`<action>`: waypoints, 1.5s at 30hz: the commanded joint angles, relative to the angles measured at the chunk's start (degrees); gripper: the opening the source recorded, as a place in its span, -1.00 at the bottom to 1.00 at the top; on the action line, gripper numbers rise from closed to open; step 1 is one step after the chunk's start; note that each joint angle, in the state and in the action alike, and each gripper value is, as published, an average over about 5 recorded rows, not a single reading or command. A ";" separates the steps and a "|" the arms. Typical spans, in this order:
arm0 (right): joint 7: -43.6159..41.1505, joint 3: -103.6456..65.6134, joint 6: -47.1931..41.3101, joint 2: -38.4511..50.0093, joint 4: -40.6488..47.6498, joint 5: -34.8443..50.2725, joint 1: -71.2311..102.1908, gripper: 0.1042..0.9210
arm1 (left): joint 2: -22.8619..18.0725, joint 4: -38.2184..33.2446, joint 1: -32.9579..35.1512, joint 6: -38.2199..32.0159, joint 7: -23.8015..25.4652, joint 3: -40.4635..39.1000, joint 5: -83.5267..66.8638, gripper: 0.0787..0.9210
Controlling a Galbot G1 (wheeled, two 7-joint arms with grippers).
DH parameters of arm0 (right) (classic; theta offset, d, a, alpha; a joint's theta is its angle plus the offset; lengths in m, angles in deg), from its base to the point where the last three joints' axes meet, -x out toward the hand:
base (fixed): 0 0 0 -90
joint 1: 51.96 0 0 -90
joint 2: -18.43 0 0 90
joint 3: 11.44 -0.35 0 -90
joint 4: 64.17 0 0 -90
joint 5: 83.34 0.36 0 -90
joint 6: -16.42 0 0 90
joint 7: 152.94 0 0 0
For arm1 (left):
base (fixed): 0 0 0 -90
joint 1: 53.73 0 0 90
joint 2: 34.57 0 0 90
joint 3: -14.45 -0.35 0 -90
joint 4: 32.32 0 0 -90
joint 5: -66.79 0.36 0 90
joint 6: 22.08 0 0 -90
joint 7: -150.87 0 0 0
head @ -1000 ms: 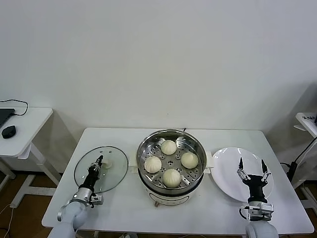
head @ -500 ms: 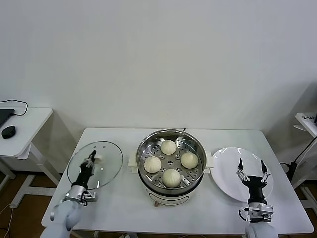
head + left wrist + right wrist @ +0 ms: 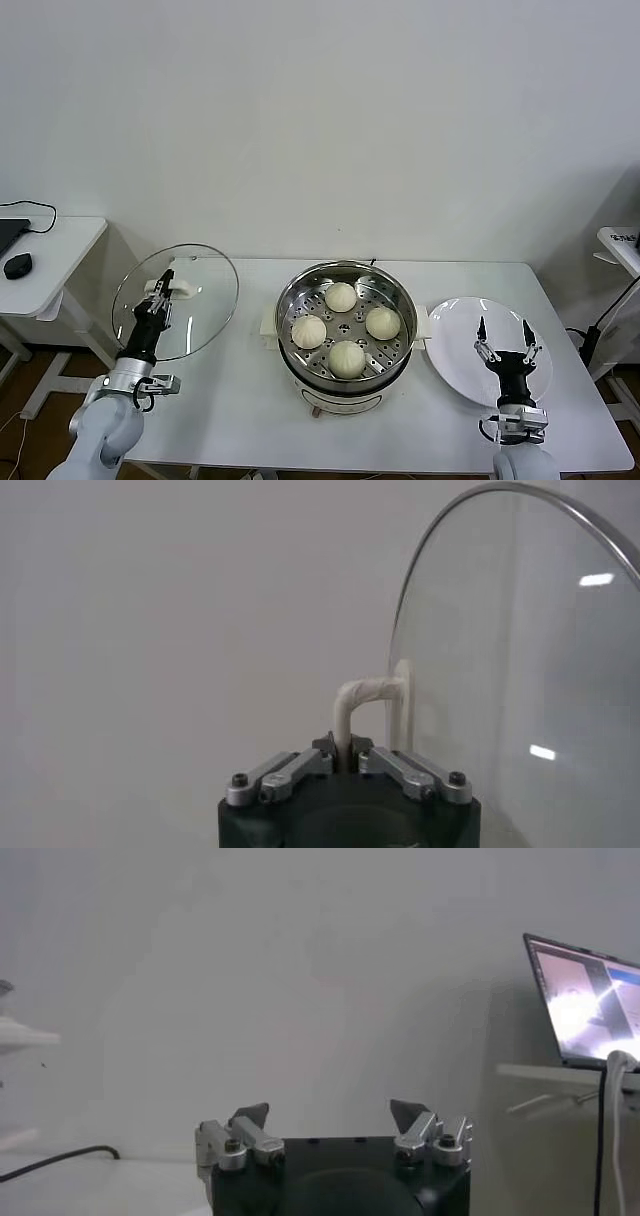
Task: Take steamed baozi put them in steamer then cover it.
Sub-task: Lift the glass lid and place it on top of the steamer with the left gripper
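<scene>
Several pleated off-white baozi (image 3: 346,357) lie on the perforated tray inside the shiny steamer (image 3: 288,305) at the table's middle. My left gripper (image 3: 158,294) is shut on the cream-white handle (image 3: 358,702) of the glass cover (image 3: 205,290), which it holds up in the air over the table's left end, to the left of the steamer. In the left wrist view the jaws pinch the handle's bar at my left gripper (image 3: 343,749) and the cover (image 3: 520,660) hangs roughly level under it. My right gripper (image 3: 503,343) hangs open and empty over the white plate; in its own view my right gripper (image 3: 329,1115) shows nothing between its tips.
An empty white plate (image 3: 455,340) lies right of the steamer. A side table with a mouse (image 3: 17,265) stands at the far left. A laptop (image 3: 585,998) shows in the right wrist view. The white wall is close behind the table.
My left gripper has lifted the cover off the table, up and to the left, keeping it roughly level. The right gripper has stayed over the plate.
</scene>
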 commanded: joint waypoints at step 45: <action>-0.01 1.18 -3.52 -0.76 3.74 -0.39 -3.69 0.76 | -15.48 -11.23 -17.50 41.04 34.32 -48.42 24.38 -0.74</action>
